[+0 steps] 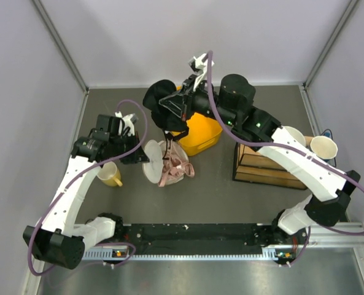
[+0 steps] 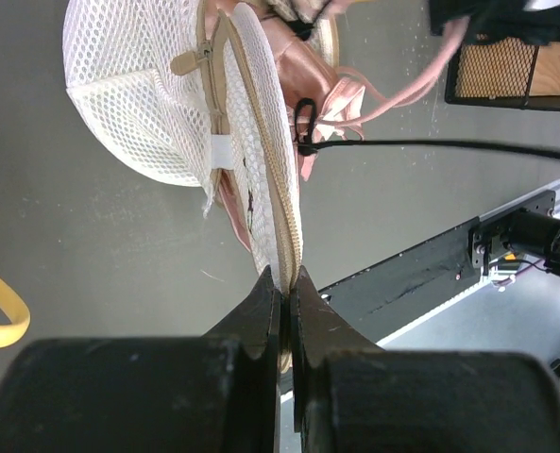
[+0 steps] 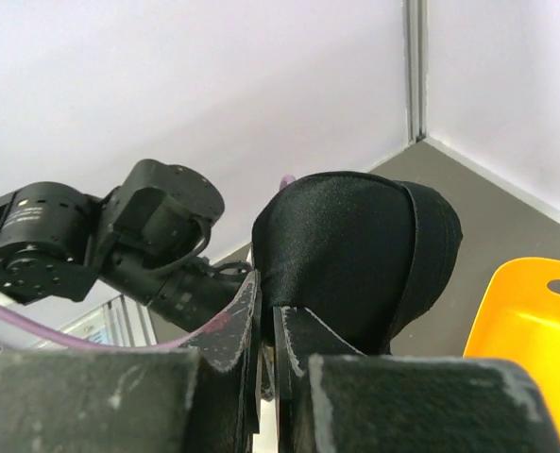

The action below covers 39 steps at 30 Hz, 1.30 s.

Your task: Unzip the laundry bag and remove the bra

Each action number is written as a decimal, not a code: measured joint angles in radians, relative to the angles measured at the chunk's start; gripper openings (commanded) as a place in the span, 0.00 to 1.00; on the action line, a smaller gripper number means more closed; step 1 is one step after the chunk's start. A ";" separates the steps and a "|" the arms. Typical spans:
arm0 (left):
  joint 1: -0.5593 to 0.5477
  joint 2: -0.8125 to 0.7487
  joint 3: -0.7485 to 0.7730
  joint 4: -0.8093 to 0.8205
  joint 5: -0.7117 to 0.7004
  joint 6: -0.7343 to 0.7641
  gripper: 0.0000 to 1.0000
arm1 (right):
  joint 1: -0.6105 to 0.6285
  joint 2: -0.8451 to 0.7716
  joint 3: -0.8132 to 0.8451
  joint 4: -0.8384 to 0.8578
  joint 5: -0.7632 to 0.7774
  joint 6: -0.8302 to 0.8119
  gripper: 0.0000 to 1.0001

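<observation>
The laundry bag [image 1: 152, 161] lies between mug [image 1: 110, 176] at left and tub [image 1: 201, 134] behind-right.

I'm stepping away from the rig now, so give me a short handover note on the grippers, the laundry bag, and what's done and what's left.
The left gripper is shut on the zip rim of the laundry bag.
The right gripper is shut on a black bra, held up in the air. Its strap runs back to the bag's mouth.
Done: bag unzipped, black bra lifted out.
Left: free the strap and set the bra down. A pink bra hangs half out of the bag.
</observation>
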 measured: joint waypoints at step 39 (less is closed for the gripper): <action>0.000 -0.051 0.065 0.059 0.163 -0.064 0.00 | -0.047 -0.060 0.243 0.036 -0.074 -0.069 0.00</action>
